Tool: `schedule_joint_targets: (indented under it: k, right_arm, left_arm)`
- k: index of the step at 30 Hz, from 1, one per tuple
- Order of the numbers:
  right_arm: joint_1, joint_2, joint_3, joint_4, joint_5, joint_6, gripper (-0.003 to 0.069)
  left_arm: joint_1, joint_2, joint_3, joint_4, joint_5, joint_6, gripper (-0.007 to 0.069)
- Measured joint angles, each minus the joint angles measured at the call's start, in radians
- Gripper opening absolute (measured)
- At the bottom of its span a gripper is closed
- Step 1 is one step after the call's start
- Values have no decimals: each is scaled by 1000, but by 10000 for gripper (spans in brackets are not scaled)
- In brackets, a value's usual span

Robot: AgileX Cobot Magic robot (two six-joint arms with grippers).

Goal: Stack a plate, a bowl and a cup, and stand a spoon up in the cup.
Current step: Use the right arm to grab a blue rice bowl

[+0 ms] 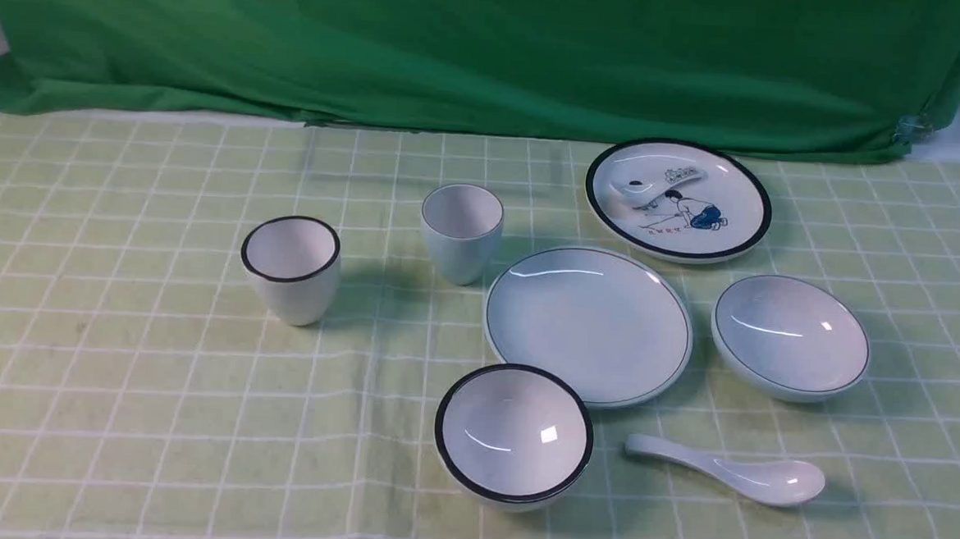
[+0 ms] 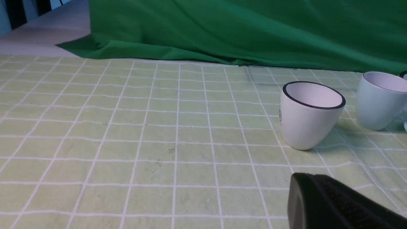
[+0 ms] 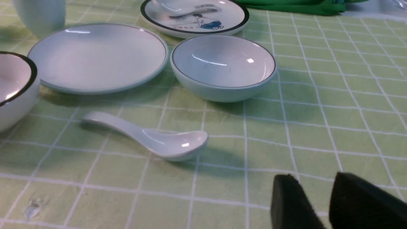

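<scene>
The plain plate (image 1: 588, 324) lies right of the table's centre. The shallow bowl (image 1: 789, 335) stands to its right, and the pale blue cup (image 1: 461, 231) stands upright behind its left edge. The white spoon (image 1: 732, 472) lies in front of the plate, scoop to the right. In the right wrist view the plate (image 3: 98, 55), bowl (image 3: 222, 63) and spoon (image 3: 149, 136) lie ahead of my right gripper (image 3: 310, 179), whose fingers stand narrowly apart and empty. My left gripper (image 2: 305, 181) shows as one dark mass, shut and empty, short of the cup (image 2: 378, 100).
A black-rimmed white cup (image 1: 289, 268) stands left of the pale cup. A deep black-rimmed bowl (image 1: 512, 435) stands in front of the plate. A black-rimmed cartoon plate (image 1: 678, 198) lies at the back right. A green cloth (image 1: 491, 48) hangs behind the table.
</scene>
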Motion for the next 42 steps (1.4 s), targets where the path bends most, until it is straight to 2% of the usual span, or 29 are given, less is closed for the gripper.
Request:
schedule_joint_targets:
  k: [16,19,23,26,29,32,36,39,42]
  right_arm:
    - [0,0,0,0,0,0,238]
    - [0,0,0,0,0,0,238]
    - [0,0,0,0,0,0,238]
    - [0,0,0,0,0,0,238]
    - [0,0,0,0,0,0,238]
    - [0,0,0,0,0,0,238]
    - [0,0,0,0,0,0,238]
    - [0,0,0,0,0,0,238]
    - [0,0,0,0,0,0,238]
  left_arm:
    - [0,0,0,-5,-4,0,9]
    - [0,0,0,-171,-62,-39,9]
    - [0,0,0,-469,-196,-87,9]
    - [0,0,0,-566,-287,-96,9]
    - [0,0,-5,-584,-329,-113,9]
    - [-9,3,-100,-534,-187,-121,9]
    - [-38,110,-298,-424,58,-46,9]
    - [-54,316,-493,-392,279,116,9]
    - [-70,541,-620,-408,423,268,9]
